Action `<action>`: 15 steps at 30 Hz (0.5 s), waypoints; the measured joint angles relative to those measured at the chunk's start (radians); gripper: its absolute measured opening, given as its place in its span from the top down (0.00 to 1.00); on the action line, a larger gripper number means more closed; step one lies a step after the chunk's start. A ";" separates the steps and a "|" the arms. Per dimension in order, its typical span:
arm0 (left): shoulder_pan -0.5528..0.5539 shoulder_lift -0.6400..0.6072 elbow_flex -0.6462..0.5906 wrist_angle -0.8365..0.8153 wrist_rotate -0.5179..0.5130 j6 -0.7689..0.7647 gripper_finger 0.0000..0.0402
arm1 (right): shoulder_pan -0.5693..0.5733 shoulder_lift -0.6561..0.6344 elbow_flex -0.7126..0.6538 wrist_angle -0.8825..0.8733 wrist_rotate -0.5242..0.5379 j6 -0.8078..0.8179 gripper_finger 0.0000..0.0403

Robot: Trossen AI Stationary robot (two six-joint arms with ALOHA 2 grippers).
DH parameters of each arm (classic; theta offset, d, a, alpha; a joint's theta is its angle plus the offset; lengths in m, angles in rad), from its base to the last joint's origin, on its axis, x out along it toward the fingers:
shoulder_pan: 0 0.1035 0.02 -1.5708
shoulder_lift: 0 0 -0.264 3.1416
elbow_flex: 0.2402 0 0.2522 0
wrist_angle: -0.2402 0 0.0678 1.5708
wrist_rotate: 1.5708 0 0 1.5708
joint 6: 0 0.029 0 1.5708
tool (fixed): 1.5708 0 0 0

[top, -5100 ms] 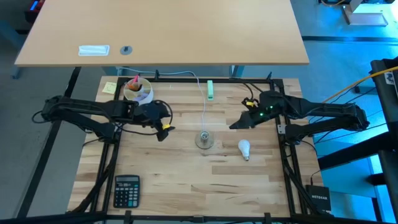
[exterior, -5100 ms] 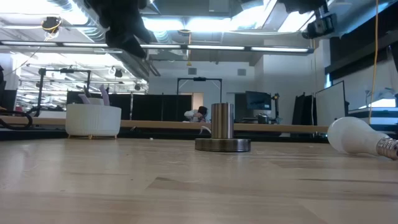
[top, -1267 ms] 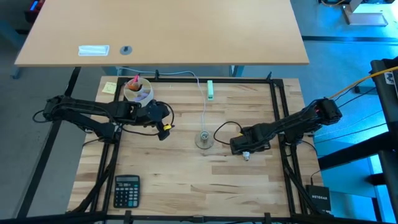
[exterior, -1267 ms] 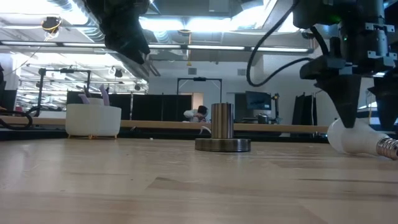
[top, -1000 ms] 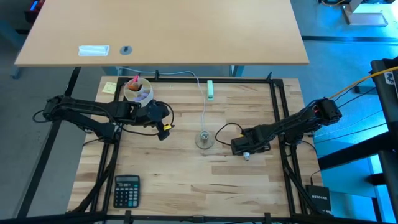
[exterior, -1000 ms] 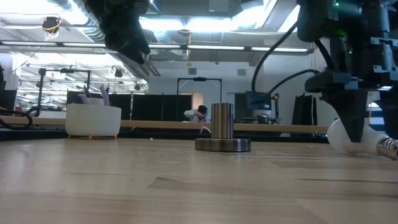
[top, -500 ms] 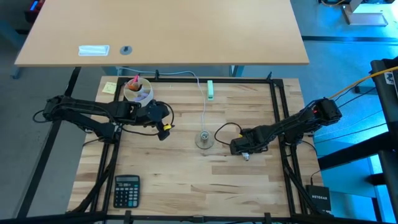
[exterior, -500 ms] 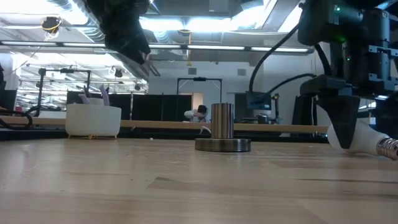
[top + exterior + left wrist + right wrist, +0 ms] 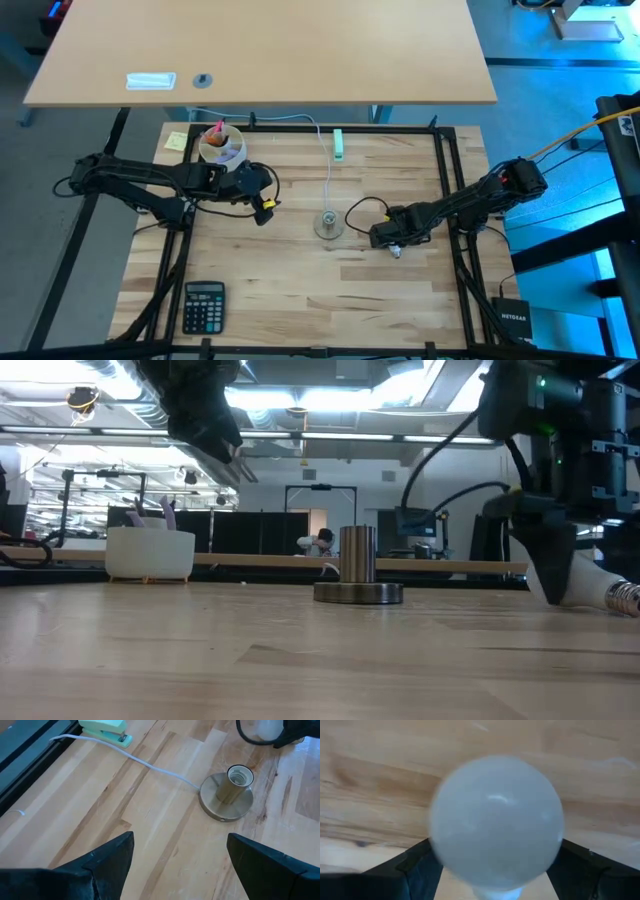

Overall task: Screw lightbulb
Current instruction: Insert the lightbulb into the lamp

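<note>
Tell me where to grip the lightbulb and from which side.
Grip the lightbulb across its round white globe, coming straight down from above. It lies on its side on the table, silvery screw base pointing away from the socket, so gripping the globe leaves the thread free. The right gripper already straddles the globe.

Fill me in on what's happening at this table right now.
The right arm's tool is down at the tabletop around the white lightbulb, one finger on either side of its glass; the bulb lies on its side, not lifted clear. The metal socket base stands empty to the bulb's left in the high view, its cord running past a green stapler toward the table's back edge. The left arm's tool waits open above the table, off to the socket's left.
</note>
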 joint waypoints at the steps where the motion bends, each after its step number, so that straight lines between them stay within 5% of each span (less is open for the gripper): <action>1: 0.000 0.000 0.000 0.001 0.000 0.004 0.23 | 0.000 0.008 0.000 -0.002 -0.008 -0.003 0.24; 9: 0.000 0.000 0.000 0.000 0.000 -0.013 0.23 | 0.008 0.017 0.002 -0.002 -0.021 -0.009 0.24; 15: 0.000 0.000 0.000 -0.001 0.000 -0.016 0.23 | 0.008 0.017 0.001 -0.004 -0.024 -0.009 0.35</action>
